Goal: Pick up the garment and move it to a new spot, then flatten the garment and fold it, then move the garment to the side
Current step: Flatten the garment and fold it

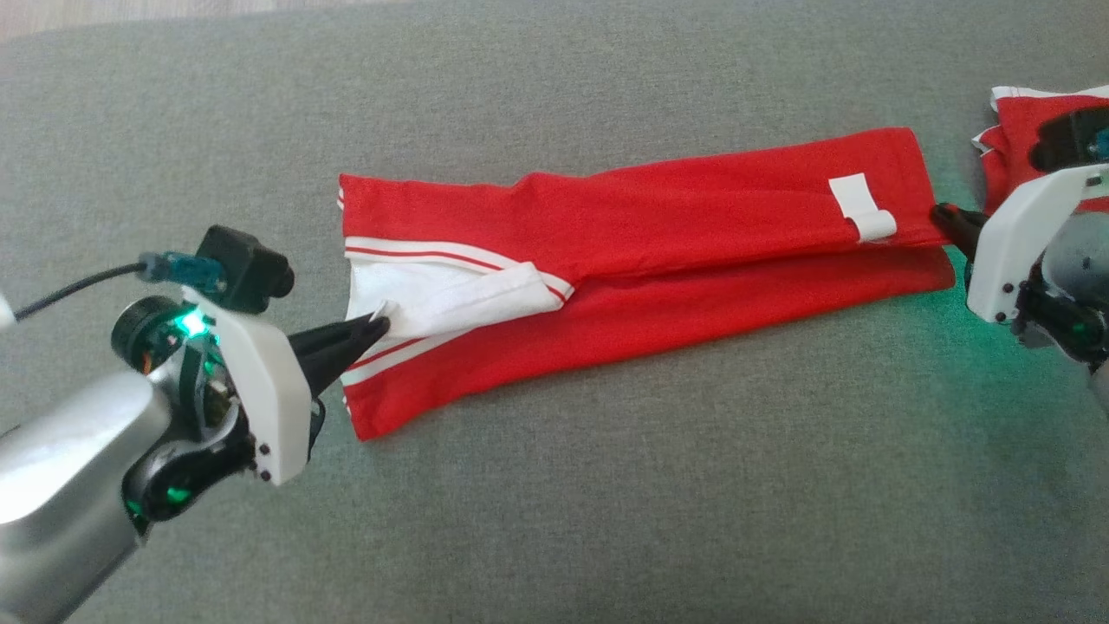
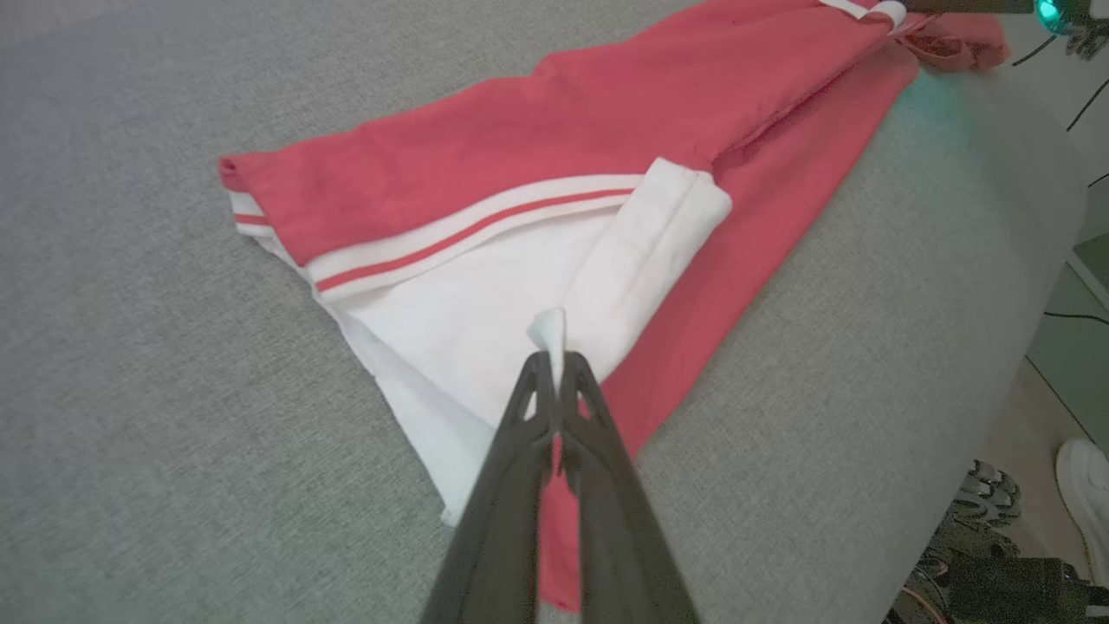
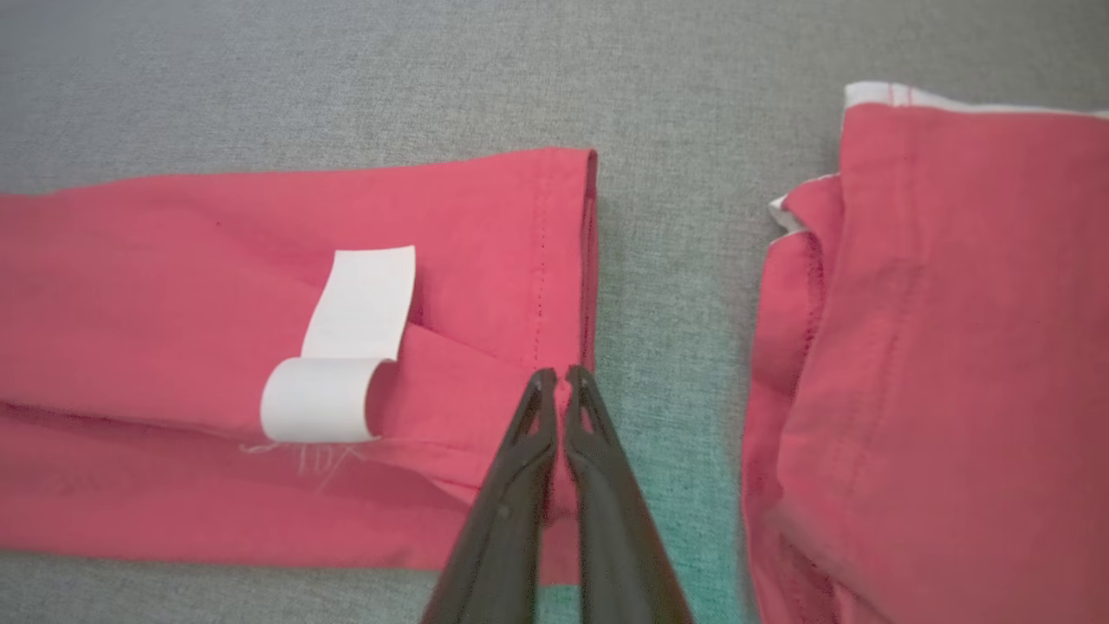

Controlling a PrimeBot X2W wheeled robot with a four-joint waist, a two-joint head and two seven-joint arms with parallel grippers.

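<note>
The garment [image 1: 676,234] is red with white trim and a white inner face, lying as a long folded strip across the grey surface. My left gripper [image 1: 381,328] is shut on a white corner of its left end; in the left wrist view that white tip pokes out above the closed fingers [image 2: 530,407] of the left gripper [image 2: 551,357]. My right gripper [image 1: 944,217] is shut on the red hem at the garment's right end, seen close in the right wrist view [image 3: 559,374], beside a white label [image 3: 346,347]. The garment [image 2: 537,139] and the garment [image 3: 217,303] lie mostly flat.
A second red piece of cloth [image 1: 1014,130] with white edging lies at the far right, a narrow gap from the garment's end [image 3: 936,347]. The grey padded surface [image 1: 606,503] spreads wide in front. Its edge [image 2: 996,416] drops off to a floor with cables and a shoe [image 2: 1083,485].
</note>
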